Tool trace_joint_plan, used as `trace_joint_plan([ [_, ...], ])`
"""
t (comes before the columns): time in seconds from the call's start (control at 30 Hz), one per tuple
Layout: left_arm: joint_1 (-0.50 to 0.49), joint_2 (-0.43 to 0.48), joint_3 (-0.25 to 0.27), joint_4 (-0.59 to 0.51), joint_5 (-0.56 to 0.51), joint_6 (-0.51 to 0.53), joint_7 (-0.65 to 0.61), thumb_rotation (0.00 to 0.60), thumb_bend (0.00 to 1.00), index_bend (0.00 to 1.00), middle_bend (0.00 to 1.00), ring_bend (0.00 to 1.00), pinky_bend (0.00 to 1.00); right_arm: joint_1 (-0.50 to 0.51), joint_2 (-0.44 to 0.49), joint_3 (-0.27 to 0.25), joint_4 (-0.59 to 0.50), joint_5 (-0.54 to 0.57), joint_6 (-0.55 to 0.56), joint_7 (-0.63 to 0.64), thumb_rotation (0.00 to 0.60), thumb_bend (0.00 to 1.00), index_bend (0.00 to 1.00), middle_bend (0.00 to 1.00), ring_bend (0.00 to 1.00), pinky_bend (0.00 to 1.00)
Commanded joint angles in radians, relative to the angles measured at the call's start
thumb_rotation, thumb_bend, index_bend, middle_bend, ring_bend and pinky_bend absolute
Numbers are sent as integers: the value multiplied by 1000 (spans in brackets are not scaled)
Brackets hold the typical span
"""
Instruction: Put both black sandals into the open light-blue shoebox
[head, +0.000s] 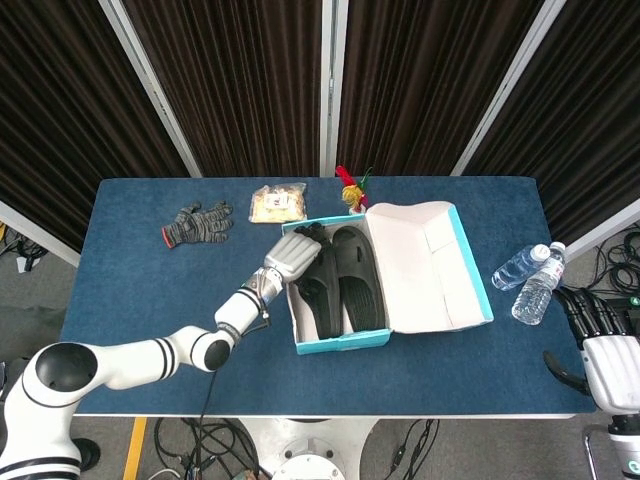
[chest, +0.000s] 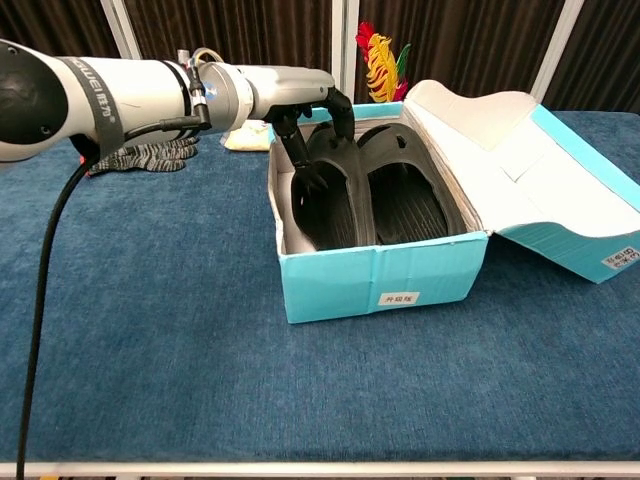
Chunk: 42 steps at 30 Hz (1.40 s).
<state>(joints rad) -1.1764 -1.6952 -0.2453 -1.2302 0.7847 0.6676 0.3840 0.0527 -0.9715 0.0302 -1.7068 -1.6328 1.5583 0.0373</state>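
The open light-blue shoebox (head: 342, 343) (chest: 380, 288) stands mid-table with its lid (head: 428, 262) (chest: 505, 150) hinged out to the right. Both black sandals lie side by side inside it: the left sandal (head: 322, 288) (chest: 335, 200) and the right sandal (head: 359, 280) (chest: 405, 192). My left hand (head: 292, 254) (chest: 300, 105) reaches over the box's far left corner, fingers spread and resting on the left sandal's upper strap, thumb pointing down inside the box. My right hand (head: 603, 340) stays off the table's right edge, holding nothing.
A grey work glove (head: 197, 224) (chest: 140, 152) lies far left. A snack packet (head: 278, 203) (chest: 245, 135) and a red-yellow toy (head: 350, 188) (chest: 378, 65) sit behind the box. Two water bottles (head: 533, 281) lie near the right edge.
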Motion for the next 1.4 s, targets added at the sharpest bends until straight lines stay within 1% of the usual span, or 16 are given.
trace_joint_plan([
  [0.03, 38, 26, -26, -60, 28, 68, -61, 522, 0, 289, 263, 27, 164, -3, 2, 0, 0, -1, 6, 1, 600, 207, 9, 85, 0, 126],
  [0.13, 107, 69, -54, -133, 116, 158, -171, 522, 0, 285, 263, 27, 164, -8, 6, 1, 1, 1, 13, 7, 600, 206, 10, 85, 0, 126],
  [0.2, 157, 106, -56, -173, 176, 212, -236, 521, 0, 280, 264, 27, 165, -9, 8, 1, 4, 4, 13, 16, 600, 207, 10, 85, 0, 126],
  [0.27, 219, 157, -47, -214, 228, 271, -298, 522, 0, 279, 264, 27, 165, -8, 10, 0, 11, 9, 6, 40, 600, 207, 10, 85, 0, 126],
  [0.37, 316, 234, -19, -257, 278, 351, -367, 528, 0, 280, 264, 27, 166, -7, 10, -2, 25, 25, -10, 65, 600, 207, 10, 85, 0, 126],
  [0.47, 414, 298, 15, -268, 308, 423, -432, 595, 0, 282, 264, 31, 166, -2, 2, -3, 43, 45, -33, 90, 600, 207, 10, 85, 0, 126],
  [0.57, 502, 349, 60, -260, 338, 479, -479, 600, 0, 284, 264, 84, 166, 9, -9, 0, 65, 66, -62, 116, 600, 207, 10, 83, 0, 126],
  [0.63, 557, 381, 101, -248, 362, 508, -486, 600, 0, 284, 264, 99, 166, 15, -21, 3, 82, 81, -80, 114, 600, 205, 10, 81, 0, 127],
  [0.73, 636, 408, 148, -236, 387, 564, -494, 600, 0, 285, 264, 100, 166, 20, -41, 4, 94, 99, -100, 97, 600, 205, 10, 72, 0, 114],
  [0.87, 733, 424, 193, -231, 413, 649, -501, 600, 0, 285, 264, 100, 165, 14, -68, 6, 102, 108, -92, 65, 600, 205, 10, 56, 0, 63],
  [1.03, 841, 428, 231, -262, 452, 775, -451, 600, 0, 285, 264, 99, 165, -8, -100, 3, 114, 94, -45, 43, 600, 207, 9, 55, 0, 54],
  [1.23, 938, 444, 278, -340, 509, 875, -377, 600, 0, 285, 264, 99, 164, -32, -121, -19, 123, 60, -11, 58, 600, 206, 9, 56, 0, 49],
  [1.4, 1001, 437, 283, -395, 551, 953, -363, 600, 0, 285, 264, 100, 164, -38, -134, -27, 138, 43, -2, 91, 600, 207, 9, 61, 0, 49],
])
